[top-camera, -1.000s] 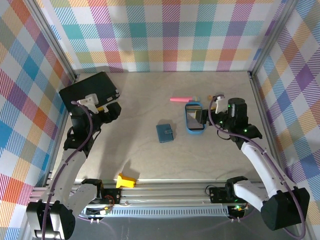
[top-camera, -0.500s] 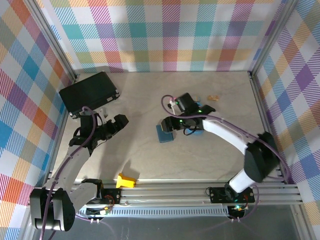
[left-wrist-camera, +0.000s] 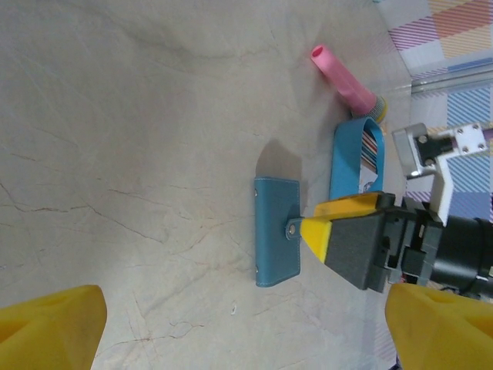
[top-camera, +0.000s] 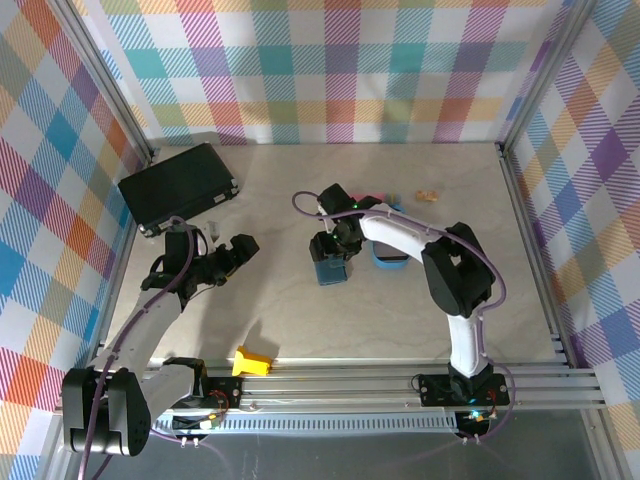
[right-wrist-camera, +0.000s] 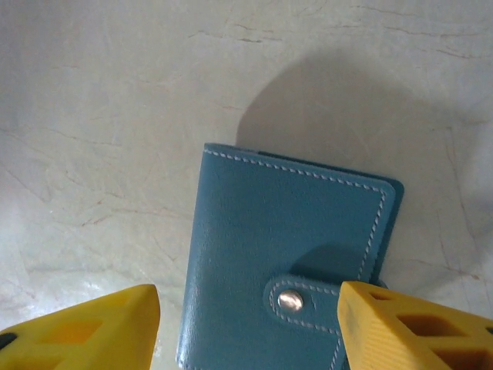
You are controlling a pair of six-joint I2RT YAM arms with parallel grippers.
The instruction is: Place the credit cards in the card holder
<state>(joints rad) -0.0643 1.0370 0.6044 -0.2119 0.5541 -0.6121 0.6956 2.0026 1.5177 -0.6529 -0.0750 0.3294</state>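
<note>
The card holder (top-camera: 331, 271) is a teal folded wallet with a snap tab, lying shut on the table mid-scene. My right gripper (top-camera: 330, 247) hangs over its far end, open. In the right wrist view the card holder (right-wrist-camera: 285, 262) lies between the two yellow fingers (right-wrist-camera: 85, 331), with the right one beside the tab. My left gripper (top-camera: 236, 252) stands open to the left, well apart from the wallet (left-wrist-camera: 277, 231). A flat grey face (left-wrist-camera: 368, 153), probably one of the credit cards, lies in the blue tray (left-wrist-camera: 344, 158).
The blue oval tray (top-camera: 388, 262) sits just right of the wallet, partly under my right arm. A pink tube (left-wrist-camera: 343, 77) lies behind it. A black case (top-camera: 180, 185) rests at the back left, and a yellow piece (top-camera: 250, 362) by the front rail.
My right arm swung left from the blue tray to the card holder, and its jaws narrowed. My left arm reached down and toward the centre.
</note>
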